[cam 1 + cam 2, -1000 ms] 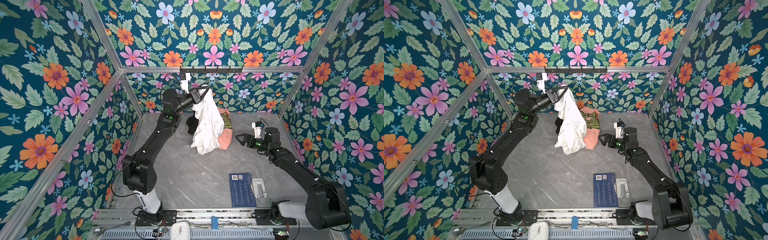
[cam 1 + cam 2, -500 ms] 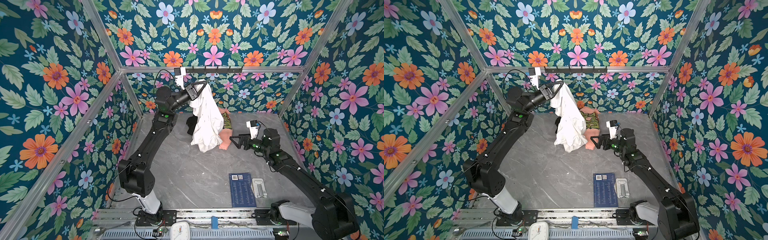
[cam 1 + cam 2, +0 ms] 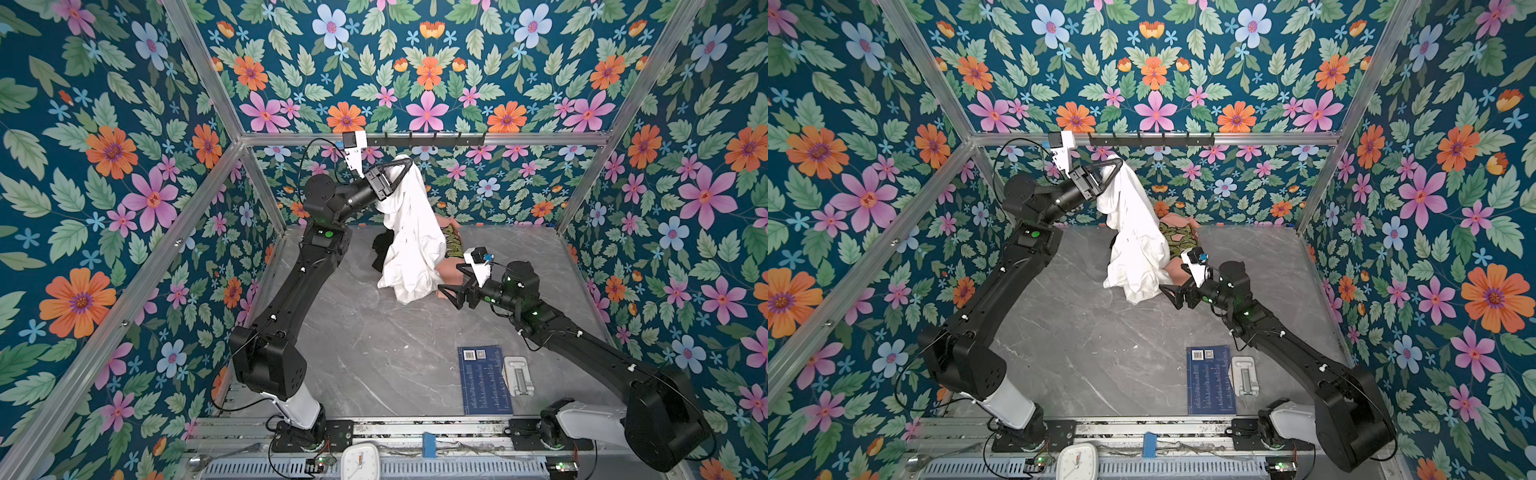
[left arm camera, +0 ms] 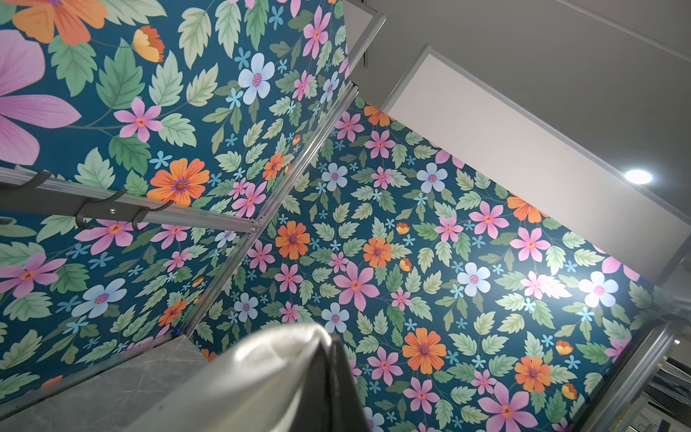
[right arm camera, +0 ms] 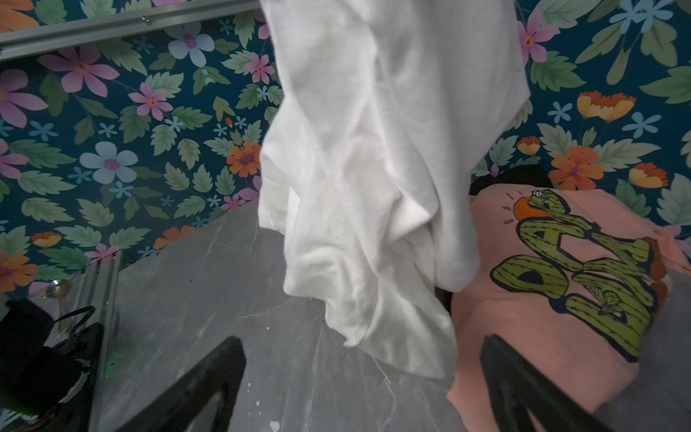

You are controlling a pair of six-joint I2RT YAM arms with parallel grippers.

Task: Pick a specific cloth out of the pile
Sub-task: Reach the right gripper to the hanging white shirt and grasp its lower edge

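Both top views: left end effector (image 3: 408,163) is clamping the white cloth (image 3: 411,249), dangling upper centre over the pile (image 3: 452,247); right end effector (image 3: 449,277) is gaping empty. Pull-out step; next needing cloth carried clear.

White cloth (image 3: 409,232) higher, right end effector (image 3: 449,286) closer to it.

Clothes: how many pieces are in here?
3. A white cloth hangs from the raised left tool; a pink shirt and a black garment lie on the table behind it. Others may be hidden.
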